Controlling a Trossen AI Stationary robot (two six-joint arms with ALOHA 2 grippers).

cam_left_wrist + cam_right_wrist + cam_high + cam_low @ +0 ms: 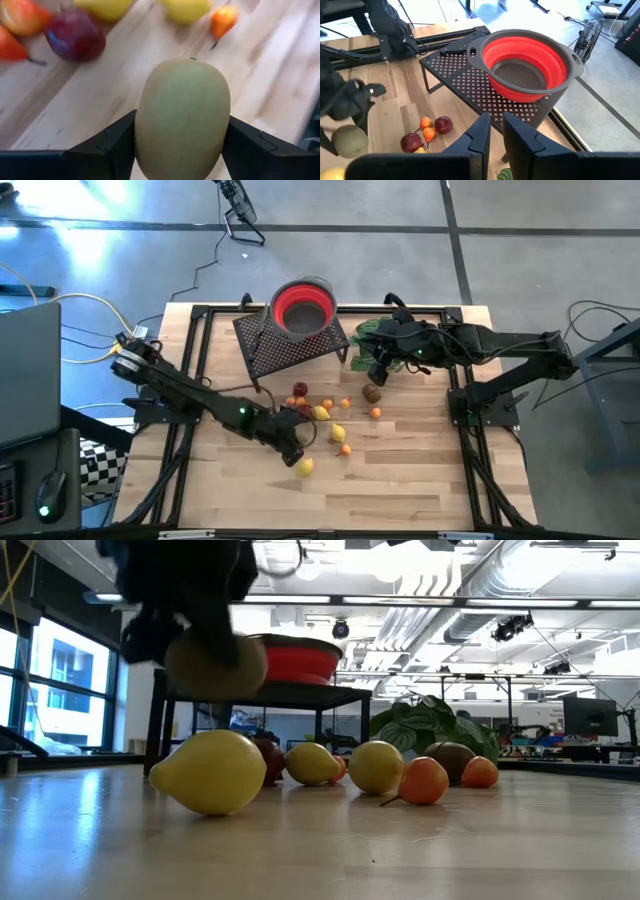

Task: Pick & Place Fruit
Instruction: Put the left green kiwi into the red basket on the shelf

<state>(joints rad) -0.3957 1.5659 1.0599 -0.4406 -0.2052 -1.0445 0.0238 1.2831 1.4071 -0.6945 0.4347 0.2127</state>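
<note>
Greenish kiwi-like fruit [182,120] clamped in left gripper [291,442], lifted off table [420,480] for carrying toward red colander [304,307]. Right gripper [492,137] waiting near colander, fingers nearly together, empty.

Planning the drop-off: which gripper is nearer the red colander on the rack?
Right. The right gripper hangs just beside the rack holding the red colander, empty. The left gripper is farther off, over the fruit pile toward the table's front, holding a greenish kiwi-like fruit.
</note>
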